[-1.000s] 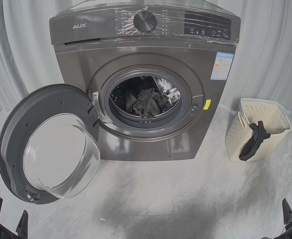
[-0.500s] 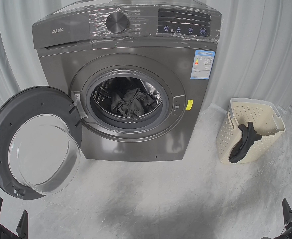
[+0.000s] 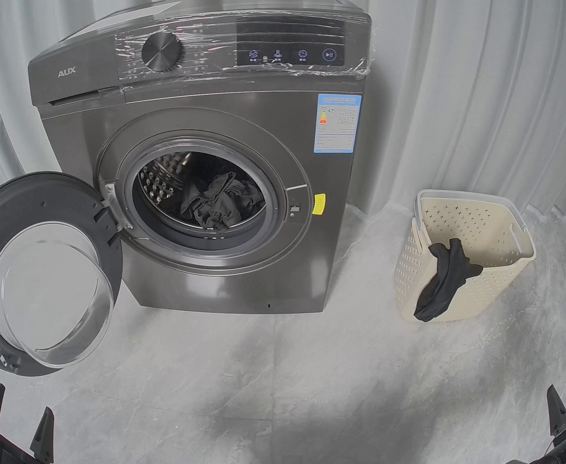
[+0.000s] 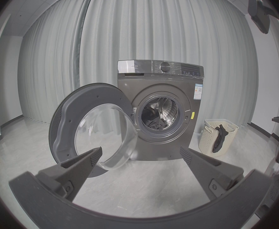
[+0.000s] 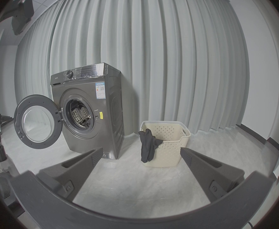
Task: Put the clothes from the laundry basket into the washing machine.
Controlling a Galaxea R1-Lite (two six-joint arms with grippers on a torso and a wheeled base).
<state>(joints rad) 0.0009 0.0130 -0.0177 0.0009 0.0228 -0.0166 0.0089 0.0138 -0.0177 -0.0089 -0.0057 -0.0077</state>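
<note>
Garment (image 3: 447, 272) draped over laundry basket (image 3: 470, 196) rim, far from left hand (image 4: 140, 150), right hand (image 5: 141, 150), both spread, empty

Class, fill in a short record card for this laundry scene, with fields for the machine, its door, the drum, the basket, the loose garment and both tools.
Washing machine: grey front-loader on the floor
Door: swung wide open, on the robot's left
Drum: holds a heap of dark clothes
Laundry basket: cream, perforated, on the floor at the machine's side, on the robot's right
Garment: dark, draped over the basket's rim, hanging down its outer wall
Left tool: open, empty
Right tool: open, empty
</note>
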